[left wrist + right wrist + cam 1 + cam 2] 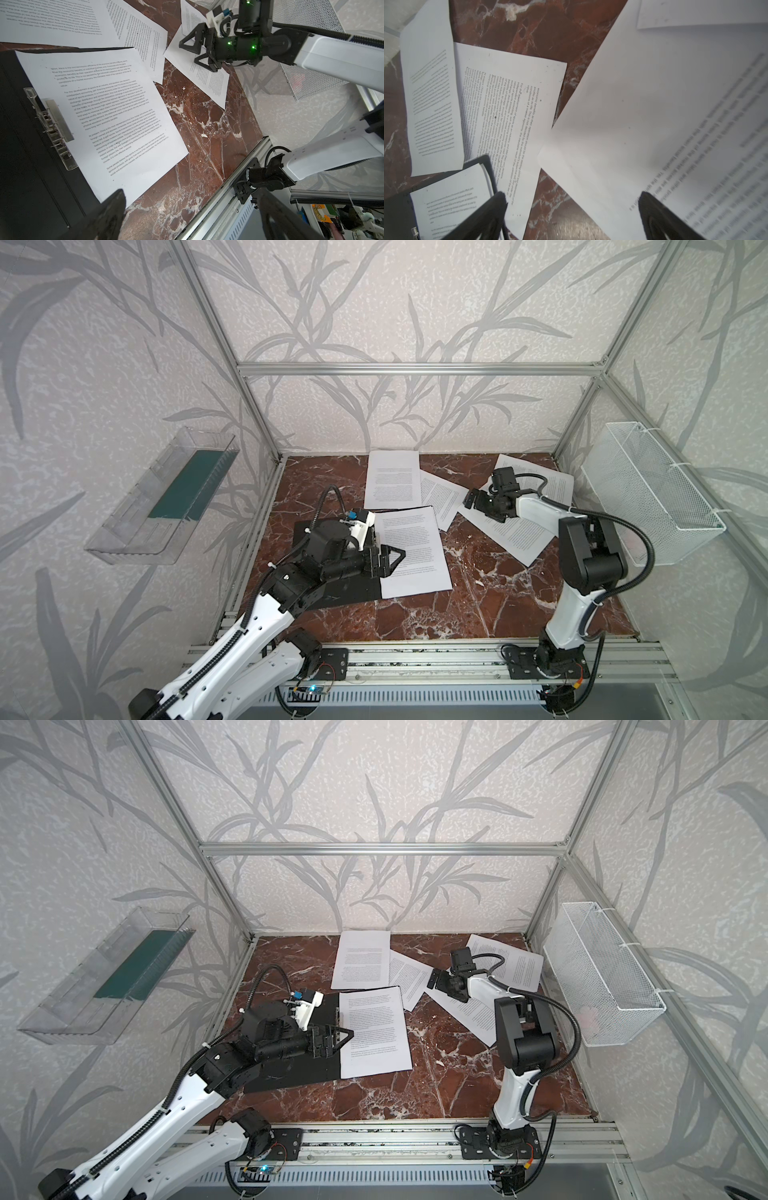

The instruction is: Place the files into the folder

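Observation:
The folder (332, 585) lies open at the left of the marble floor, black inside up, with its metal clip bar (52, 128) showing. One printed sheet (411, 551) rests on the folder's right half and partly under the clip. My left gripper (390, 551) hovers open over that sheet's left edge, and in the left wrist view its jaws (190, 199) hold nothing. Several other files lie loose at the back (392, 479) and back right (519, 531). My right gripper (471, 499) is open and empty above the left corner of the right sheet (654, 104).
A clear plastic tray (162, 497) hangs on the left wall. A white wire basket (648, 497) hangs on the right wall, close to the right arm. Both arm bases sit on an aluminium rail (415, 659) along the front edge. Bare marble (415, 614) shows at front centre.

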Controlling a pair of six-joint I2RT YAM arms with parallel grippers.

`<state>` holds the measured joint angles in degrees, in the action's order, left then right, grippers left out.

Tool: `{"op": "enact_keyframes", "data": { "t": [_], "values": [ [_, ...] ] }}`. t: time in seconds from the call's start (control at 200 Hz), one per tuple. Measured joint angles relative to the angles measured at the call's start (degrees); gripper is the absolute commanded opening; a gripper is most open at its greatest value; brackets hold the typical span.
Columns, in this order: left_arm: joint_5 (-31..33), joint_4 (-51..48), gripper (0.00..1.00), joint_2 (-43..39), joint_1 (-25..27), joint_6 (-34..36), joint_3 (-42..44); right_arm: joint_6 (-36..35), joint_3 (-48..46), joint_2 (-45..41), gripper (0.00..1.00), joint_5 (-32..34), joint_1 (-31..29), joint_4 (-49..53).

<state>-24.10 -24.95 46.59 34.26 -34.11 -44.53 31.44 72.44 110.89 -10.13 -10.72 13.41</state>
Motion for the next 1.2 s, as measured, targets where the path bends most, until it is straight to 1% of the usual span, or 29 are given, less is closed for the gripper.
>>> {"op": "enact_keyframes", "data": {
  "t": [0.085, 0.22, 0.315, 0.39, 0.505, 0.62, 0.725, 0.855, 1.065, 1.13, 1.2],
  "values": [
    [0.1, 1.0, 0.99, 0.7, 0.5, -0.4, 0.3, 0.0, 2.1, 3.2, 0.99, -0.6, -0.2, 0.3],
    [0.3, 2.8, 0.99, 2.4, 0.9, -0.7, 0.4, 0.5, 1.7, 3.1, 0.99, -1.4, -0.3, -0.1],
    [0.4, 4.5, 0.99, 4.3, 1.0, -1.2, 0.5, 1.1, -1.5, 1.6, 0.99, -2.1, -0.3, -3.0],
    [0.5, 6.1, 0.99, 6.0, 1.3, -1.7, 0.5, 2.1, -6.8, -1.2, 0.99, -3.1, -0.3, -6.4],
    [0.5, 8.7, 0.99, 9.1, 2.0, -2.2, 0.4, 4.7, -18.3, -8.7, 0.99, -5.4, -0.2, -13.5],
    [0.7, 11.0, 0.99, 13.5, 3.1, -2.7, -0.5, 6.4, -29.3, -16.9, 0.99, -8.2, -0.2, -18.3],
    [0.9, 13.4, 0.99, 19.0, 4.5, -2.8, -2.3, 6.4, -35.8, -24.2, 0.99, -8.6, 0.6, -16.7],
    [0.6, 15.8, 0.99, 27.8, 6.5, -2.6, -6.5, 6.7, -40.0, -31.5, 0.99, -9.7, 5.1, -12.1],
    [-0.8, 17.1, 0.99, 43.8, 8.9, -1.1, -17.0, 8.1, -43.0, -50.2, 0.99, -1.9, 8.5, -3.7],
    [-1.4, 17.1, 0.99, 47.9, 9.6, -0.6, -20.5, 8.5, -43.0, -53.7, 0.99, 1.4, 10.3, -1.8],
    [-2.2, 16.8, 0.99, 52.2, 10.4, 0.0, -24.3, 9.2, -43.0, -55.1, 0.99, 4.3, 12.5, -0.3]
  ]
}}
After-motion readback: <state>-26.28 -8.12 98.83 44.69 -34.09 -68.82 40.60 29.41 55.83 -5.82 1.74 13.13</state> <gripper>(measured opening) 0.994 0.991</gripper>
